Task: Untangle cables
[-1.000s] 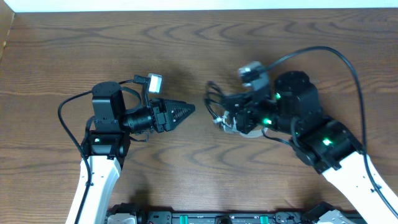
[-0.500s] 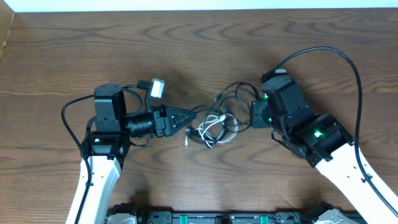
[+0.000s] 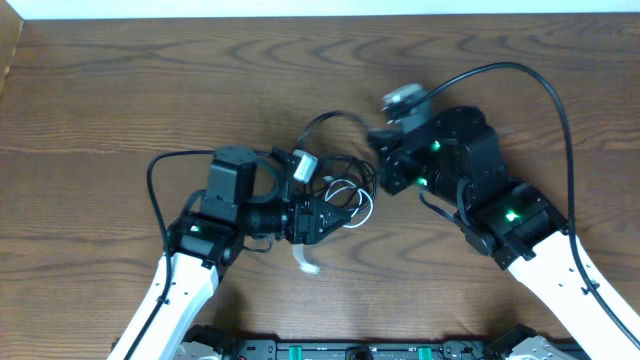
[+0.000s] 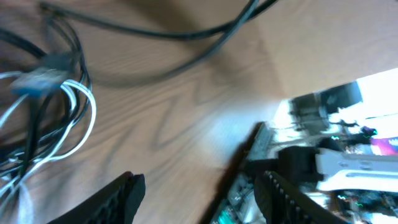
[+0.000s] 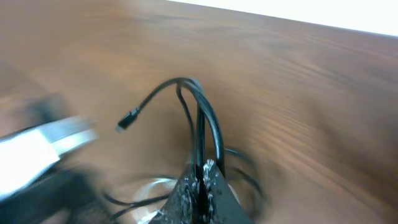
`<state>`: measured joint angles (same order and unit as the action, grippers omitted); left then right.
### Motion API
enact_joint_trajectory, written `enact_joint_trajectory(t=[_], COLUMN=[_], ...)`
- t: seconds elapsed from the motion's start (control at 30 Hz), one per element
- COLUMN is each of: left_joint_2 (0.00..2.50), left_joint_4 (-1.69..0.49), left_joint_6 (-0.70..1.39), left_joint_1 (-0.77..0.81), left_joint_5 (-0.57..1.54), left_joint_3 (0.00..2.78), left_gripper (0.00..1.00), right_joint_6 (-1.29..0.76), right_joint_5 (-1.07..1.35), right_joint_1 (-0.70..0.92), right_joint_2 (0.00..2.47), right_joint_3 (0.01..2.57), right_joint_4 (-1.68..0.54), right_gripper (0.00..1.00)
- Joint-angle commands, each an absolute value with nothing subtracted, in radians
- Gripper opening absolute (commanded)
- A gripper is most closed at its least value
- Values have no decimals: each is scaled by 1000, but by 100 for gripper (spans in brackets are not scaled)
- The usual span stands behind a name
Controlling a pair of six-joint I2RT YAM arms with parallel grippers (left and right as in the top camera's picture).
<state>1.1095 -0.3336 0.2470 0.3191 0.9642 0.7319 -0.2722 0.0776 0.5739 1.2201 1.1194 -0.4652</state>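
My right pincer was clamped shut on a black cord, pinched right at the fingertips. From that grip the cord rose in a tall loop ahead of the fingers and came down to a small plug end hanging free to one side. I judged the hold was meant to lift one strand clear of the rest so its path could be read.

My left pincer stood with its jaws apart and nothing between them, well above the table. The cables lay bunched between my two pincers, just ahead of the left one and off to one side of its fingers. A white cord curled there among the black strands; the blur hid exactly how they crossed. I reckoned the left stood open so it could take a second strand and pull against the right.
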Motion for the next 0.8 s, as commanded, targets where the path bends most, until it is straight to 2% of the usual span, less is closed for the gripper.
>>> enact_joint_trajectory(t=[0.0, 0.07, 0.1, 0.23, 0.27, 0.37, 0.57, 0.77], left_joint_2=[1101, 1102, 1101, 1098, 1095, 1075, 994, 913], left_joint_4=[-353, -357, -358, -355, -354, -347, -339, -412], left_joint_6=[210, 210, 210, 221, 228, 229, 230, 230], left_joint_1=[347, 347, 347, 347, 347, 347, 347, 347], left_joint_5=[786, 756, 744, 740, 745, 813, 824, 639], left_joint_3=[740, 740, 740, 742, 744, 759, 790, 790], left_gripper=[63, 63, 63, 63, 63, 63, 63, 61], right_joint_6=[-484, -535, -563, -632, -632, -575, -232, -162], right_joint_5=[-408, -503, -548, -596, -575, -419, -10, 7], right_joint_1=[568, 568, 568, 568, 568, 568, 570, 570], right_joint_2=[1215, 1215, 1216, 1218, 1220, 1224, 1273, 1450], right_joint_3=[1131, 1131, 1131, 1130, 1129, 1129, 1126, 1121], right_joint_4=[-582, -675, -734, -891, -912, -925, -857, -838], right_gripper=[1, 4, 16, 88, 99, 99, 99, 99])
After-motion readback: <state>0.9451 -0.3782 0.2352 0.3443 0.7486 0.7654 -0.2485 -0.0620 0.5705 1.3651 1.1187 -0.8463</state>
